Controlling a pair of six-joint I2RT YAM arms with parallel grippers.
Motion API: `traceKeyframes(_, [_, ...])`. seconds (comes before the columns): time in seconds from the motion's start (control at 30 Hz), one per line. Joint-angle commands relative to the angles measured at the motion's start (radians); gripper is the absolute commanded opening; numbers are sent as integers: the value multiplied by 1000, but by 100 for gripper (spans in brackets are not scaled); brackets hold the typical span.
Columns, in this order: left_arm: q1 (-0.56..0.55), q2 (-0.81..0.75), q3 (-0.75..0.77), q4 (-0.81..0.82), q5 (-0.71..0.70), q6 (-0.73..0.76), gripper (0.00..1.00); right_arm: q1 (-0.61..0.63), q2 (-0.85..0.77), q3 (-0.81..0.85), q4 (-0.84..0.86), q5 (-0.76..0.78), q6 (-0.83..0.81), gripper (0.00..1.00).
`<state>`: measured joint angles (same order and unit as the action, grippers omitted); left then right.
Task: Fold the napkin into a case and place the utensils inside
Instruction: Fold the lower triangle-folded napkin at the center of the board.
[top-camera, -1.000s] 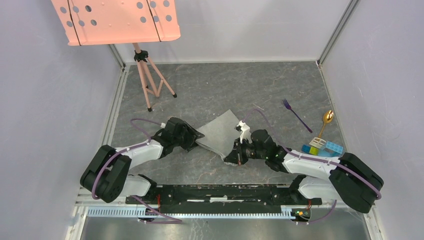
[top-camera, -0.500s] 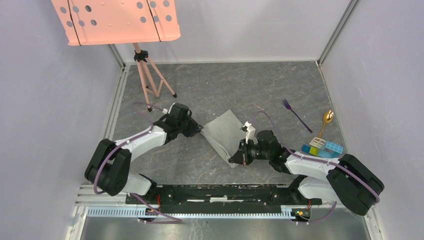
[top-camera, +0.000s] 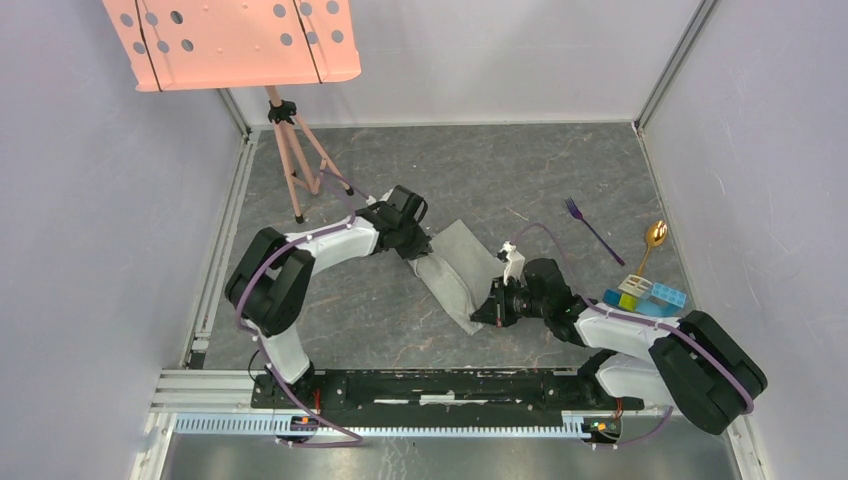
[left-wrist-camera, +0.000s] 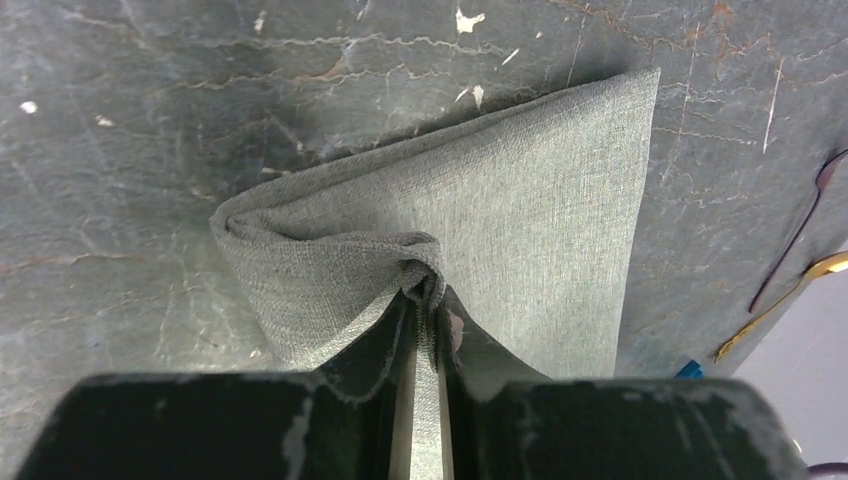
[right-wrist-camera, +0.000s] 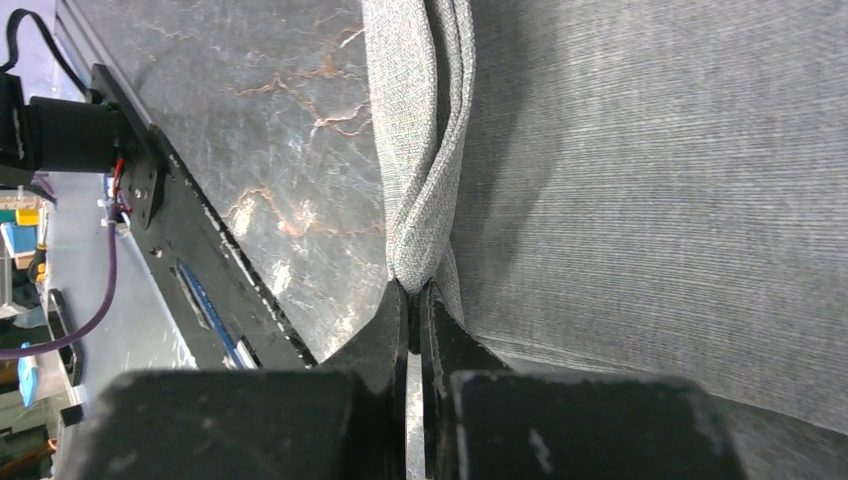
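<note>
Left wrist view: left gripper (left-wrist-camera: 425, 300) clamped on bunched hem of napkin (left-wrist-camera: 520, 220). Bite looks shallow. Likely fault: hem slips free if arms pull against each other.

Right wrist view: right gripper (right-wrist-camera: 413, 292) clamped on doubled fold. Likely fault: layers separate, fold ends skewed.

Top view: napkin part-folded at centre of surface (top-camera: 500, 165), between arms. Fork (top-camera: 590, 228) and spoon (top-camera: 652, 240) well apart to right, outside cloth. Surface dark, marbled, scuffed. Blocks (top-camera: 645, 295) beside right arm. Pink panel (top-camera: 235, 40) on stand (top-camera: 295, 150) at far left. Plain walls (top-camera: 80, 200) enclose area.
</note>
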<state>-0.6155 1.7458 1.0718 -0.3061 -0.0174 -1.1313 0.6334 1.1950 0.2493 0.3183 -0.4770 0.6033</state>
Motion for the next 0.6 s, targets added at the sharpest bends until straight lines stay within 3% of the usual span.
traceKeyframes(0.0, [-6,45,81,-45,-42,72,18,-32,8,-19,-9,11,-56,0])
traceKeyframes(0.57, [-6,155,186,-60,-8,110,15,-58,47,-7,-14,8,-101,0])
